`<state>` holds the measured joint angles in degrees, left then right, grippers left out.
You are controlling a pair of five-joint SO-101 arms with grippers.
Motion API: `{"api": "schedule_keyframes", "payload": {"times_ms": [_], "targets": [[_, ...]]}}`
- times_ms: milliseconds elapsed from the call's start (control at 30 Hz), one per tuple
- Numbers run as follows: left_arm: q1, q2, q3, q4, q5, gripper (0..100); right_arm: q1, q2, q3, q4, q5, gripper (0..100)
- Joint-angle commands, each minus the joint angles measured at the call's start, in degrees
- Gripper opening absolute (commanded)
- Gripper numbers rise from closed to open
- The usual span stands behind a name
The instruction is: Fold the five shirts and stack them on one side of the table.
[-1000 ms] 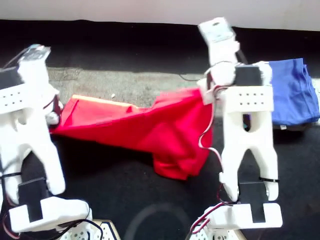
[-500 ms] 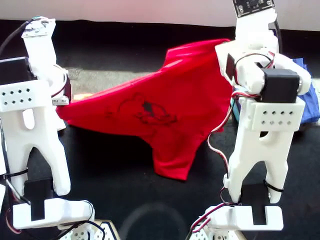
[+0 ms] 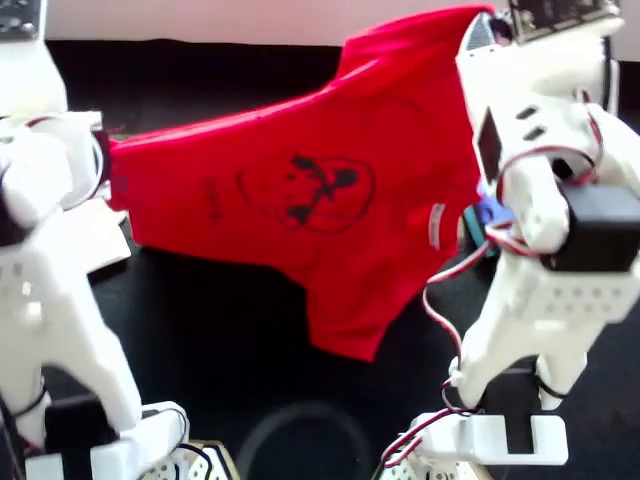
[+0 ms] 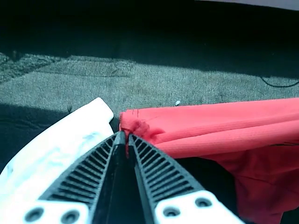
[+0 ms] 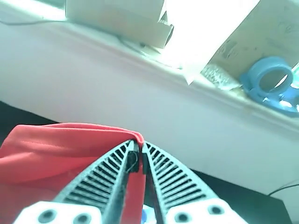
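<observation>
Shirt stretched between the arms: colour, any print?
Red cloth shirt with a dark round graphic on it; best in the high view.

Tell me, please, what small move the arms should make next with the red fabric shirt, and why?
Probably lower both arms together to lay the red fabric shirt flat on the dark table. The left gripper and the right gripper are each shut on an edge, and the shirt hangs spread between them, so it seems ready for folding.
</observation>
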<state>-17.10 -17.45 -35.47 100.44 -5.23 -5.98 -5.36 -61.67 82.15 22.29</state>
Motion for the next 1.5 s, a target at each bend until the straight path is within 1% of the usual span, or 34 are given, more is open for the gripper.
{"api": "schedule_keyframes", "payload": {"times_ms": [0,200,467,667,800,967,1167,1267,1467], "targets": [[-0.04,-6.11,-1.80,0.00,0.09,1,1.98,-2.59,-7.16,-0.75,0.35,0.5],[-0.04,-13.05,-1.80,-0.18,0.09,1,2.15,-2.59,-17.36,-0.75,0.35,0.5],[-0.13,-20.97,-1.80,-5.10,0.00,1,2.15,-2.68,-29.05,-0.75,0.53,0.5],[-0.13,-23.52,-1.80,-5.71,0.00,1,2.24,-2.68,-34.24,-0.40,0.62,0.5],[-0.13,-25.80,-1.80,-5.80,0.00,1,2.24,-5.58,-36.00,2.68,0.53,0.5],[-0.13,-28.88,-1.80,-5.80,0.00,1,2.15,-12.09,-32.92,4.09,0.44,0.5],[-0.13,-31.08,-1.71,-5.80,0.00,1,1.98,-17.80,-23.69,3.47,0.44,0.5],[-0.13,-29.85,-1.45,-5.80,0.00,1,1.89,-18.15,-18.24,0.57,0.35,0.5],[-0.13,-21.76,-1.54,-5.80,0.00,1,1.45,-18.24,0.04,-6.90,0.26,0.5]]}}
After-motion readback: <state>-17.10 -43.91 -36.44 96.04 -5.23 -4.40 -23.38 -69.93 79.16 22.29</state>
